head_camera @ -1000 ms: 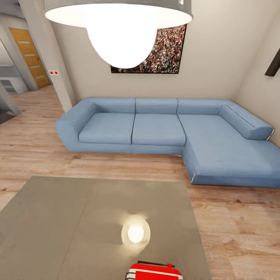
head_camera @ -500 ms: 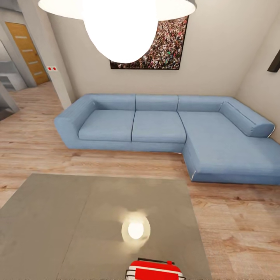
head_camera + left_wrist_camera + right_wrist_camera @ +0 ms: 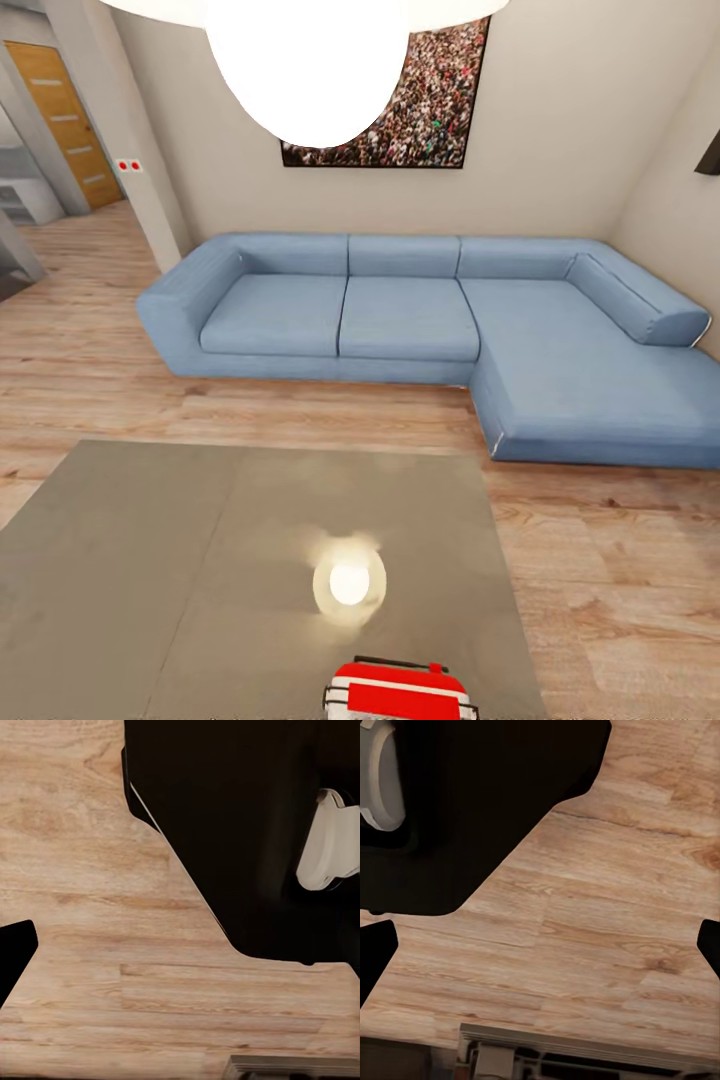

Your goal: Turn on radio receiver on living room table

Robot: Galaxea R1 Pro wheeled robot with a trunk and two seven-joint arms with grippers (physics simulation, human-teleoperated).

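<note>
The red radio receiver [image 3: 400,692] with white stripes and a thin wire handle stands on the grey table [image 3: 150,560], near its front right, cut off by the bottom edge of the head view. Its green dot is hidden. The left wrist view shows one dark fingertip [image 3: 15,952] of my left gripper [image 3: 180,952] over wood floor. My right gripper [image 3: 540,949] is open over the floor, its dark fingertips [image 3: 375,952] spread to both picture edges, nothing between them.
A blue L-shaped sofa [image 3: 410,320] stands beyond the table, with plank floor [image 3: 300,410] between them. A glowing pendant lamp [image 3: 310,60] hangs close overhead and is mirrored in the tabletop [image 3: 349,585]. A crowd picture [image 3: 400,130] hangs on the wall. A wooden door [image 3: 65,120] is far left.
The whole head view has shifted: the lamp sits higher in the picture and slightly more of the radio shows at the bottom. Nothing in the room itself has moved.
</note>
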